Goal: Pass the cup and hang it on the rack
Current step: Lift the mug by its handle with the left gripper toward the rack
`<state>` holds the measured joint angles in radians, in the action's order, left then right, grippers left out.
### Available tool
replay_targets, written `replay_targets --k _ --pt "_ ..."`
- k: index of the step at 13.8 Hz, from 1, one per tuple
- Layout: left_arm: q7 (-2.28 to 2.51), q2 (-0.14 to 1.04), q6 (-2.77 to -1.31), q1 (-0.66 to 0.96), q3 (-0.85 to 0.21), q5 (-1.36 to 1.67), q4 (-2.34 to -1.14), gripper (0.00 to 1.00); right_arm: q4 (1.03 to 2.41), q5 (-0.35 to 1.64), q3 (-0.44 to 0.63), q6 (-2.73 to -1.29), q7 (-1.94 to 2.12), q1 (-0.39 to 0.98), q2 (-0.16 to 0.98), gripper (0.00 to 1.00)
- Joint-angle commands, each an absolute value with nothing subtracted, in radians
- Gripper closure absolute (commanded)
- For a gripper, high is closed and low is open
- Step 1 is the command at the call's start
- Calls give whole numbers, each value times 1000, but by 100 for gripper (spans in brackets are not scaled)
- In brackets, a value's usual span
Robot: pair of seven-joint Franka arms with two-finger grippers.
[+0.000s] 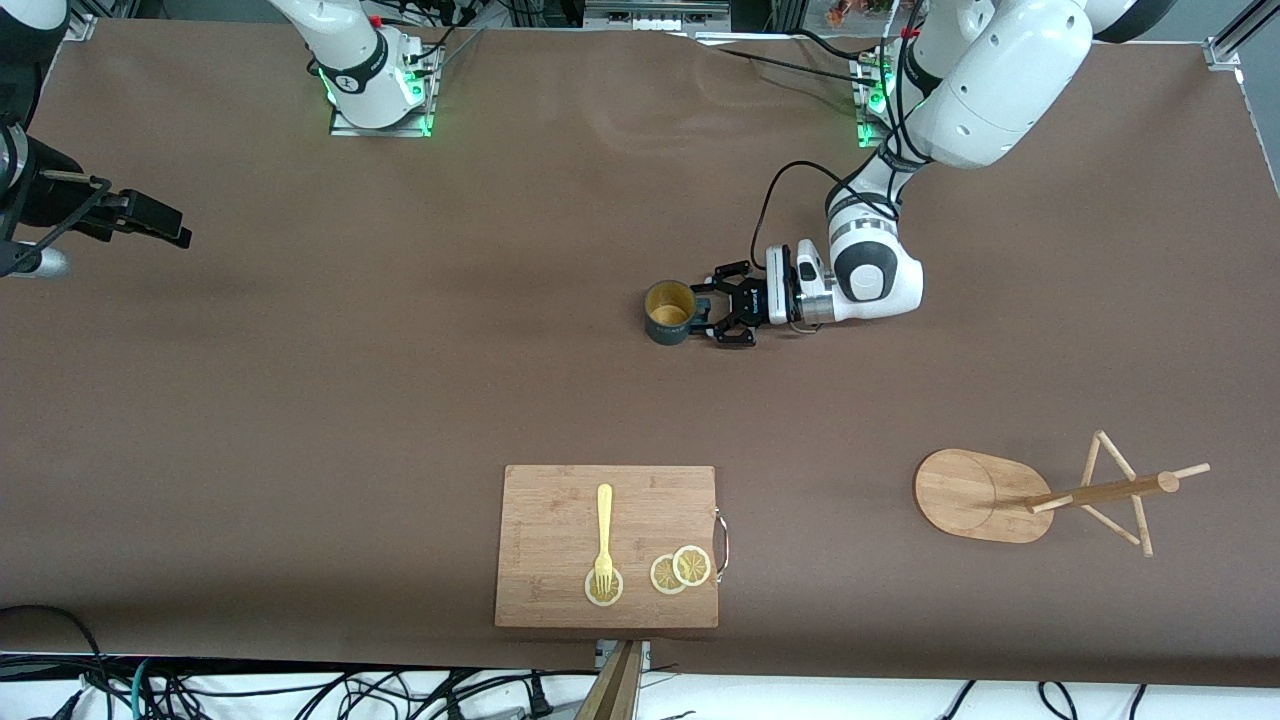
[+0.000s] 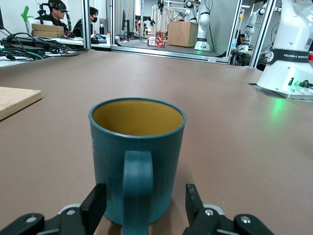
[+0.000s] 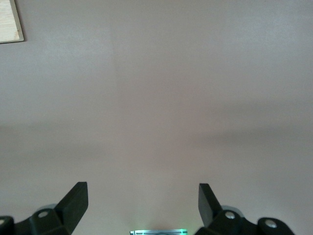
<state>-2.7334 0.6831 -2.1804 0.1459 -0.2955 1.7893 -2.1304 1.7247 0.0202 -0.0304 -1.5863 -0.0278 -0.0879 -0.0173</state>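
Note:
The cup (image 1: 670,312) is a dark teal mug with a yellowish inside. It stands upright mid-table, its handle turned toward my left gripper (image 1: 712,312). The left gripper is low at the table and open. In the left wrist view its fingers (image 2: 95,205) flank the cup's (image 2: 137,147) handle and lower body without touching. The rack (image 1: 1050,495), a light wooden mug tree with an oval base, is near the left arm's end, nearer the front camera. My right gripper (image 1: 160,222) is open and empty (image 3: 143,200) over bare table at the right arm's end.
A wooden cutting board (image 1: 607,545) lies near the front edge with a yellow fork (image 1: 603,540) and lemon slices (image 1: 680,570) on it. Its corner shows in the left wrist view (image 2: 14,100) and in the right wrist view (image 3: 10,22).

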Motion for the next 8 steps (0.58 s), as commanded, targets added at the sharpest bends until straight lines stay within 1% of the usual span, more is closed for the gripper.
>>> replay_targets --k 1,6,7,8 --pt "-2838 683 -2186 152 -296 1838 -2132 25 1732 28 -32 -1583 -26 -87 -28 0" --pt "-2836 681 -2181 146 -296 1833 -2132 22 1730 35 -32 -1582 -29 -87 -26 0" --pt "-2836 680 -2181 144 -293 1830 -2132 24 1732 35 -32 -1578 -29 -87 -26 0" --pt "-2838 678 -2180 143 -293 1827 -2134 35 1732 35 -32 -1575 -31 -87 -26 0"
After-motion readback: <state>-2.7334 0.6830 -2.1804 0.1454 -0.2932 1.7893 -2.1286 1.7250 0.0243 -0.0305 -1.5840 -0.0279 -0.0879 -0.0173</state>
